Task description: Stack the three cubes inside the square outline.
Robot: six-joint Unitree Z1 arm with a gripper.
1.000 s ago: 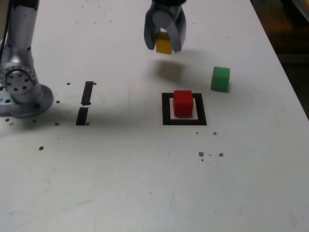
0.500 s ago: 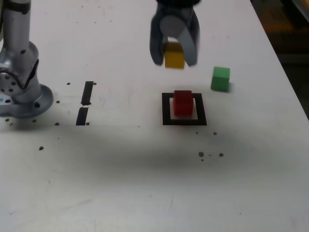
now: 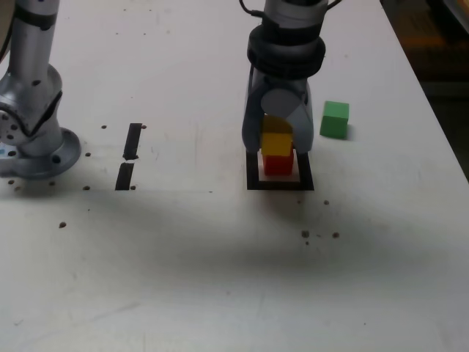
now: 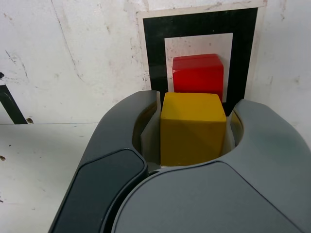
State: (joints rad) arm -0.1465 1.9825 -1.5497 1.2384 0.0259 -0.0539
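At the far left of the exterior view the arm's round silver metal base [image 3: 33,143] sits on the white, scuffed desk [image 3: 183,279], its grey column rising out of the upper left corner. Right of it, in the left-centre of the frame, two short black tape strips [image 3: 129,156] lie end to end on the desk, with small dark specks scattered around them. Moving to the centre, the square outline of black tape with a white middle [image 3: 279,170] lies flat on the desk, and the small red cube [image 3: 277,164] stands inside it. The small yellow cube [image 3: 277,143] is directly over the red one; whether the two touch cannot be told. The grey hand [image 3: 278,139] comes down from the top centre of the frame, pointing at the desk, and is clamped tight on the yellow cube, one finger on each side of it. The wrist view shows the same grip close up: the yellow cube [image 4: 193,128] is wedged between the two dark grey fingers [image 4: 119,145], with the red cube [image 4: 198,76] and the black square outline [image 4: 154,48] seen beyond it. Further right in the exterior view, upper right of the outline and well apart from it, the small green cube [image 3: 335,119] stands alone on the desk.
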